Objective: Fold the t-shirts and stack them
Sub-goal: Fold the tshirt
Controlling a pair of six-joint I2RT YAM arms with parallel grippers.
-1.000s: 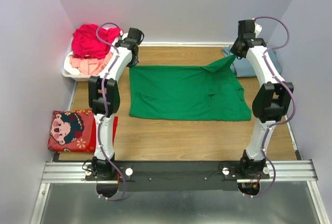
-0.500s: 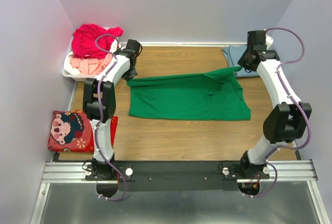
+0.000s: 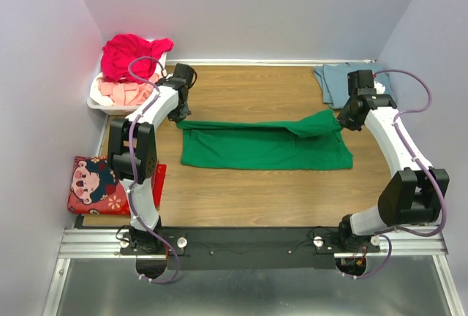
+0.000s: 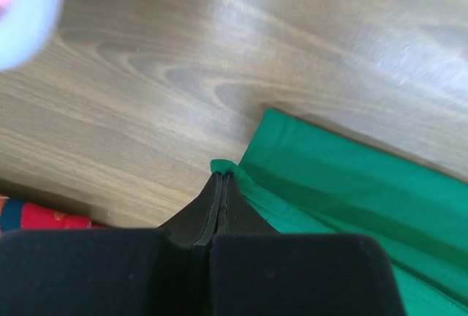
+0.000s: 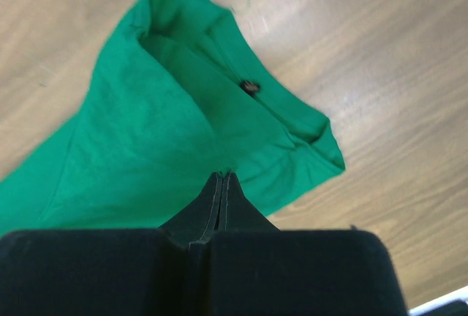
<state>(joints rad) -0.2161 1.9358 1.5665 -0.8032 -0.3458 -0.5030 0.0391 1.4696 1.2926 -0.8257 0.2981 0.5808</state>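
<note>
Green cotton fills the middle of the wooden worktop [image 3: 256, 195]: the green t-shirt [image 3: 267, 148] lies as a long band running left to right, doubled over on itself, with both ends of its upper layer pinched by the arms. The left pincer [image 3: 180, 115] is clenched on the left corner of the band; in the left wrist view the left pincer [image 4: 221, 177] has its two black fingers pressed flat together, and a small turned-up tip of the green hem [image 4: 219, 166] shows just at their tips, with the rest of the cloth spreading away to the right over the wood grain. The right pincer [image 3: 342, 117] grips the right end, where the fabric rises in a soft ridge; in the right wrist view the right pincer [image 5: 223, 177] is likewise closed tight on the cloth, and beyond it an open hem shows a small dark tag [image 5: 251, 86] inside. The blue-grey t-shirt [image 3: 338, 82] lies flat in the far right corner of the worktop, just beside the right arm and apart from the green one. At the far left corner a white basket [image 3: 97, 102] holds the pale pink t-shirt [image 3: 121, 93], with the magenta-red t-shirt [image 3: 131, 53] heaped on top of it. A red cloth with a cartoon face [image 3: 99, 183] sits at the near left edge, beside the left arm
</note>
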